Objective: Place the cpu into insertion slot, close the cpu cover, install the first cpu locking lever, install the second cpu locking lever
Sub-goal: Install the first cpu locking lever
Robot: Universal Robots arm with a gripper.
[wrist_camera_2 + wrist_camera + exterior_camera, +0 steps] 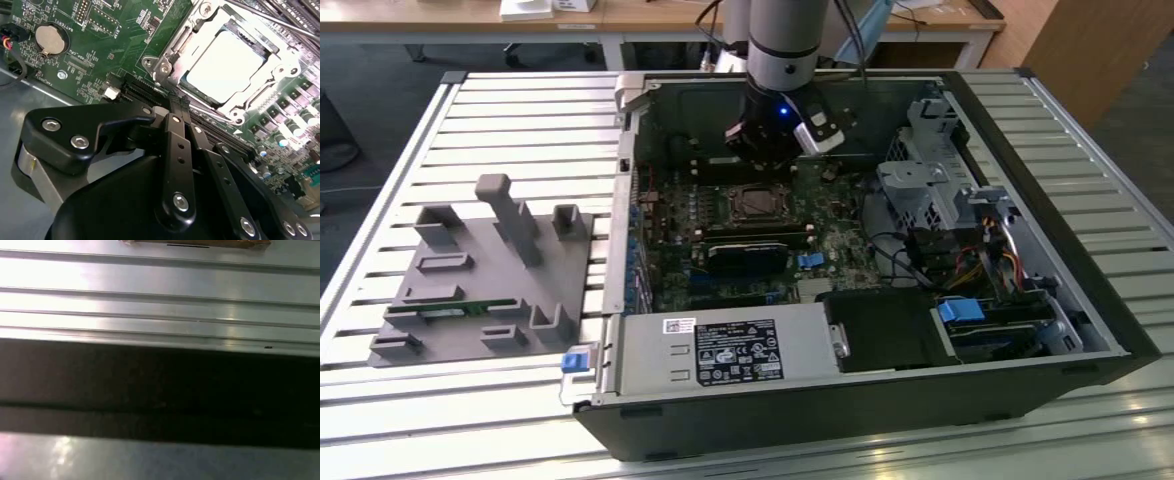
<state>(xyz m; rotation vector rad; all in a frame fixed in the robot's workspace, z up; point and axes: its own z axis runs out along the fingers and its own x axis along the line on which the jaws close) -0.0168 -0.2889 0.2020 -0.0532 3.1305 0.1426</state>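
While the hand [176, 102] hovers just beside the socket with its black fingers [172, 145] pressed together and holding nothing, the cpu [225, 67] sits in its slot on the green motherboard [115, 45]. Over it lies the cpu cover [210, 30], framing its pale top. Around the open computer case [1107, 330] spreads the slatted bench [520, 110].

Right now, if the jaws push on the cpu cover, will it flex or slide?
The cpu cover looks like thin metal lying over the cpu, so it would probably flex slightly. It seems hinged to the socket, so it should pivot rather than slide. Its shiny surface may be slippery.
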